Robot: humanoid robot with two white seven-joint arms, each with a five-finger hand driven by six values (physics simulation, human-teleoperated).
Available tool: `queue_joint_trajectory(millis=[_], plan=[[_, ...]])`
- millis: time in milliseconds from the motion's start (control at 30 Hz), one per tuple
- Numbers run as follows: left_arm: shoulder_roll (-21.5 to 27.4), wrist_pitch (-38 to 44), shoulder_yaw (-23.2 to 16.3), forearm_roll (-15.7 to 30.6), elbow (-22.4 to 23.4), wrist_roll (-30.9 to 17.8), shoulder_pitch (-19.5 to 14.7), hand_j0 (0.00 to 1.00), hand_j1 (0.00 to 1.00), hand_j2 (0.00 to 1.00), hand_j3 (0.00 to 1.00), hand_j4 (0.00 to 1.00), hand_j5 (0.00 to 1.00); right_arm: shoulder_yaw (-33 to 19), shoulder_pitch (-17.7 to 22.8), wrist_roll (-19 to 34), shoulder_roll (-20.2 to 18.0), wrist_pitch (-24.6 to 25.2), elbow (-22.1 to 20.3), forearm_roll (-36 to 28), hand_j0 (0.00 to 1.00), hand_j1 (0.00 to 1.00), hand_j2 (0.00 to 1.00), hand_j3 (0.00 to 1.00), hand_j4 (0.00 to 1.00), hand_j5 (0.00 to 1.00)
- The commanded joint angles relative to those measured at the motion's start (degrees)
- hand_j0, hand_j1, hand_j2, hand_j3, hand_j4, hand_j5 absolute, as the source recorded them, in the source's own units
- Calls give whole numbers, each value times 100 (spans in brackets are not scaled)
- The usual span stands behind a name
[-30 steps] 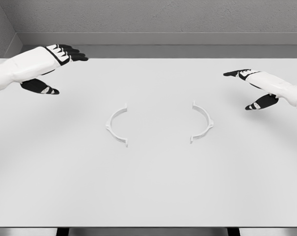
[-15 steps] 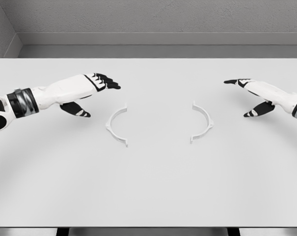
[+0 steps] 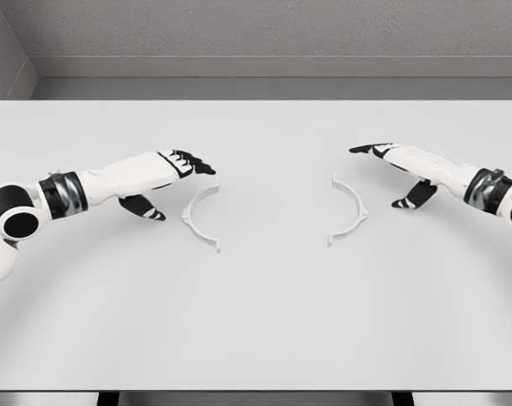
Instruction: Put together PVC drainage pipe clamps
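**Both hands poised over the two clamp halves**

Two white half-ring clamp pieces lie on the white surface around the middle of the frame, well apart, their open sides facing each other. The left clamp half sits left of centre, the right clamp half right of centre.

The left hand reaches in from the left, fingers extended and holding nothing, its dark fingertips just above the upper end of the left half. The right hand comes in from the right, likewise spread and empty, near the upper end of the right half but apart from it.

The step in hand looks like the approach to grasp. To do it well, each hand should probably close on the outer curve of its arc, thumb opposite fingers, leaving the flanged ends free so they can meet. The thin pieces lie flat and may slide if pushed rather than pinched.

No brand, label or writing shows anywhere.
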Motion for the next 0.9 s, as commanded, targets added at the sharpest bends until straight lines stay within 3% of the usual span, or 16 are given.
queue_joint_trajectory(millis=[0, 867], plan=[[-92, 12, 6, -88, 41, 5, 0, 100, 100, 100, 100, 100, 100, 66, 0, 31, 77, 5, -22, -73, 100, 100, 100, 100, 100, 100], [-514, 12, -37, -229, 120, 5, -44, 100, 100, 100, 100, 100, 100, 277, -158, 31, 402, 5, -268, -64, 100, 100, 100, 100, 100, 100]])
